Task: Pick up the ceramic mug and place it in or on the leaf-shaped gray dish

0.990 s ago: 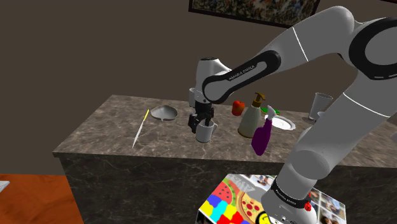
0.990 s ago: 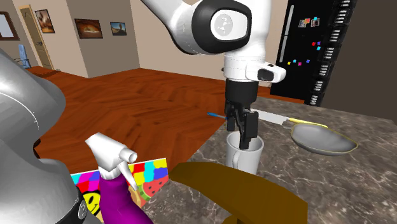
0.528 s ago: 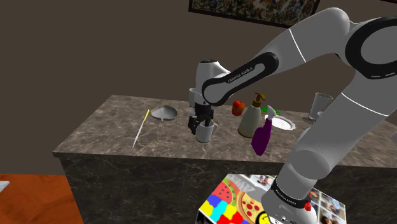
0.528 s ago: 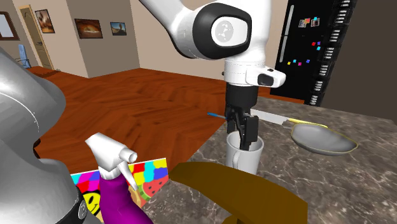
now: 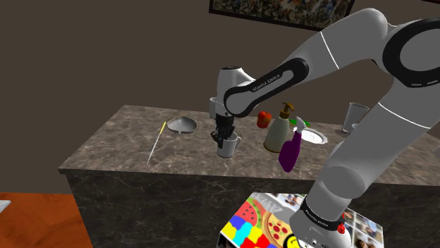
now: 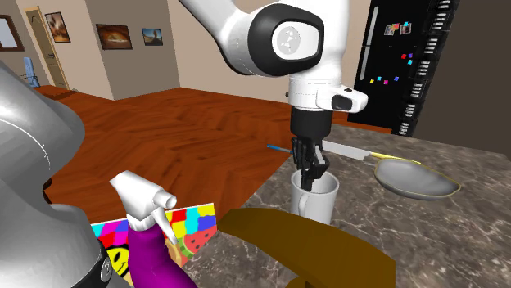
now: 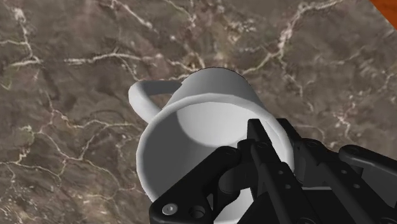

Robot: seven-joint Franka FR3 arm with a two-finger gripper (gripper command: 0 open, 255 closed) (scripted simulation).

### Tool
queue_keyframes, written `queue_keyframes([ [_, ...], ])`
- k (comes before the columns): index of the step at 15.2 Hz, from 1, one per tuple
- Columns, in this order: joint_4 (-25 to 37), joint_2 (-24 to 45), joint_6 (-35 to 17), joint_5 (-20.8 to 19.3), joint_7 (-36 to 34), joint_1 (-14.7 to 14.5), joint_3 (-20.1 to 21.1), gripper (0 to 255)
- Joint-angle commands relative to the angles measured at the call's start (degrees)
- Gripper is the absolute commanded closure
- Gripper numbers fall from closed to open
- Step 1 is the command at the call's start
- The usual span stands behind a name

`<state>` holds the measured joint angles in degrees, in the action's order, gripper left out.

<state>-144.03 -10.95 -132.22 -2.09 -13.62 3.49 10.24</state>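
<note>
A white mug (image 5: 228, 148) stands upright on the dark marbled counter (image 5: 113, 144), its handle (image 7: 142, 97) on the side away from my fingers. My black gripper (image 5: 223, 138) comes straight down onto it and is shut on the mug wall, one finger inside the rim and one outside. The wrist view looks into the mug (image 7: 191, 127) with the gripper (image 7: 262, 144) clamped on its rim. The grey leaf-shaped dish (image 5: 182, 125) lies on the counter to the shoulder view's left of the mug. In the second exterior view the dish (image 6: 413, 178) lies behind and right of the mug (image 6: 316, 199).
A yellow-handled knife (image 5: 156, 141) lies left of the dish near the counter's end. To the shoulder view's right of the mug stand a soap pump bottle (image 5: 280, 131), a purple spray bottle (image 5: 290, 150), a red object (image 5: 264, 119), a white plate (image 5: 314, 137) and a glass (image 5: 355, 116).
The fingers, open around the mug's rim before, have closed on its wall. The arm had dropped slightly before that. The mug has not moved.
</note>
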Motion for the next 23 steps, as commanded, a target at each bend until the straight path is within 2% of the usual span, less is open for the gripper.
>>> queue_keyframes([
  [1, 0.00, 0.01, 0.00, -0.01, 0.00, 0.01, -0.01, 255],
  [3, -0.01, 0.00, 0.01, -0.01, 0.00, 0.01, 0.00, 255],
  [23, 8.97, -7.87, 16.72, 1.56, 1.97, -0.37, -0.84, 255],
])
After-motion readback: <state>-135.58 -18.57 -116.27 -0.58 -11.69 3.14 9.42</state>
